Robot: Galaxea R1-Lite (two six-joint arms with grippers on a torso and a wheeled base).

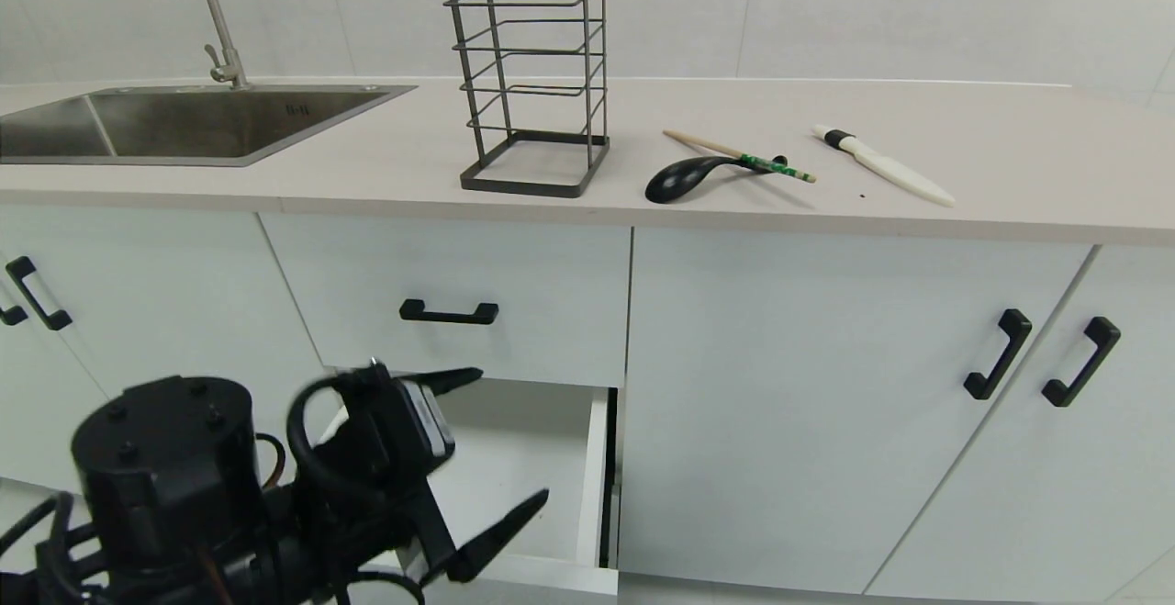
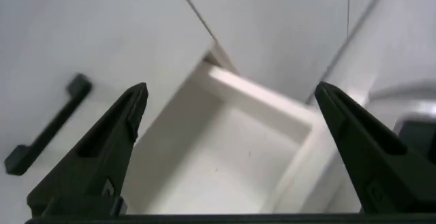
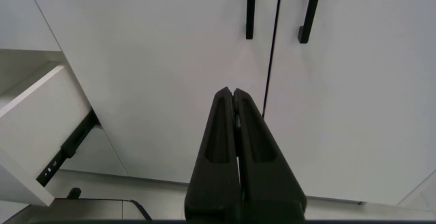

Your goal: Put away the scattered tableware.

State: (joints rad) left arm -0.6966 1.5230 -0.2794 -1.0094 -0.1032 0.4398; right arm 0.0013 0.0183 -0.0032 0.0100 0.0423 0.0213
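Black spoon [image 1: 684, 181] lies on the counter [image 1: 367, 173], right of centre in the head view. It is glossy, its bowl points toward the front edge, and its handle is crossed by pale chopsticks [image 1: 734, 153] with green-patterned ends. Further right, apart from them, lies a white utensil [image 1: 886, 164] with a black band near one end. At lower left the left gripper [image 1: 514, 432] hangs with fingers spread wide before the open white drawer [image 1: 597, 467]. The right gripper [image 3: 232, 94] — fingers pressed together — faces closed cabinet doors [image 3: 170, 60].
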